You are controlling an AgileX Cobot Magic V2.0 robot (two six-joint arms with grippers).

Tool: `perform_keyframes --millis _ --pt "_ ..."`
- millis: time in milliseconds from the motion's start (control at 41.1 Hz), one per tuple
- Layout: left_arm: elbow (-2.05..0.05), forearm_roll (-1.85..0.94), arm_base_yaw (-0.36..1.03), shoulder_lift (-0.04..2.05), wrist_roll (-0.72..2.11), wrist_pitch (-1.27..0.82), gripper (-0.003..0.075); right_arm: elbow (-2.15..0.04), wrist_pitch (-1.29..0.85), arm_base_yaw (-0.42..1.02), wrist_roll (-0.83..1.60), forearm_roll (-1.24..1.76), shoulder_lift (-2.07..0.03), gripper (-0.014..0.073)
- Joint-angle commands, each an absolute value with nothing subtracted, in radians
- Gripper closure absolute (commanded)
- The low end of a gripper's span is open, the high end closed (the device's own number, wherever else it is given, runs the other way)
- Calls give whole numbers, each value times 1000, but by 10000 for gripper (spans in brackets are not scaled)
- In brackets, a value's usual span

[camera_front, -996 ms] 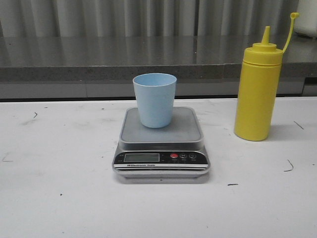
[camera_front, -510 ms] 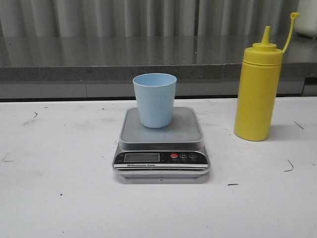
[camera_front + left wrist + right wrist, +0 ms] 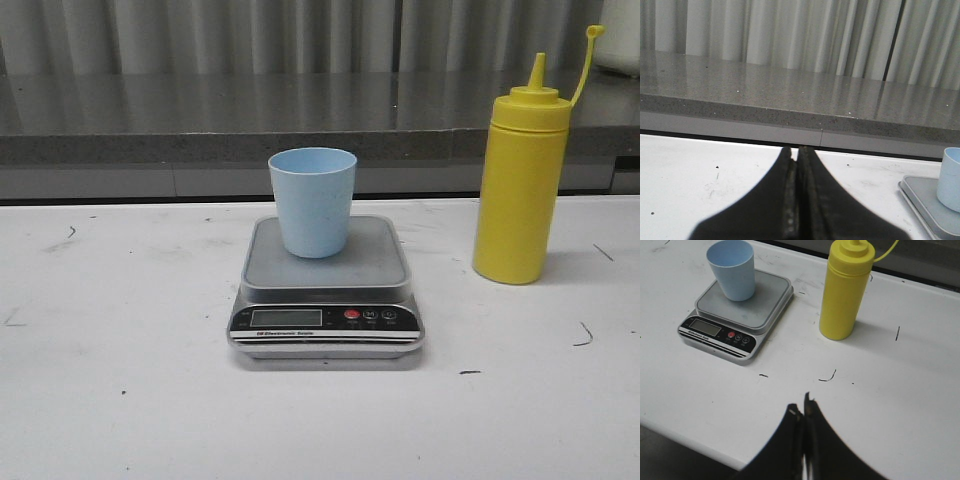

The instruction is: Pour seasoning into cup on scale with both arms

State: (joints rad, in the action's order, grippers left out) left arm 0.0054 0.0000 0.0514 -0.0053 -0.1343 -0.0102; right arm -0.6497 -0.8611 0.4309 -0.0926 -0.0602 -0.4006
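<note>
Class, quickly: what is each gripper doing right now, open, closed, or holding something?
Left gripper: closed, holding nothing.
Right gripper: closed, holding nothing.

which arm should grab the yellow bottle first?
Right, probably. The seasoning bottle stands on the robot's right of the scale, and the right gripper, shut and empty, already views it. The left gripper, also shut, sees only the cup and part of the scale.

Even, soft overhead light — faint shadows, pics sharp, hand (image 3: 796, 200) silhouettes dark.
</note>
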Motion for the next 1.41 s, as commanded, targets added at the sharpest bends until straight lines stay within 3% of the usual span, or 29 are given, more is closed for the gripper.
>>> perform_keyframes --millis 0,389,680,948,1191,1385 --pt "29 5 48 -23 -140 73 740 -683 -799 433 -81 -68 -408 662" --pt "29 5 48 -22 -140 73 740 -658 -802 398 -81 -68 -368 661" --pt "29 5 48 -22 -140 73 740 -421 -552 174 306 129 -168 659" --pt "29 5 48 -22 -140 73 740 -171 -238 34 305 157 -3 662" --pt "29 5 48 -22 -140 73 740 23 46 16 305 222 27 662" --pt "29 5 48 -22 -140 73 740 20 30 23 305 228 27 662"
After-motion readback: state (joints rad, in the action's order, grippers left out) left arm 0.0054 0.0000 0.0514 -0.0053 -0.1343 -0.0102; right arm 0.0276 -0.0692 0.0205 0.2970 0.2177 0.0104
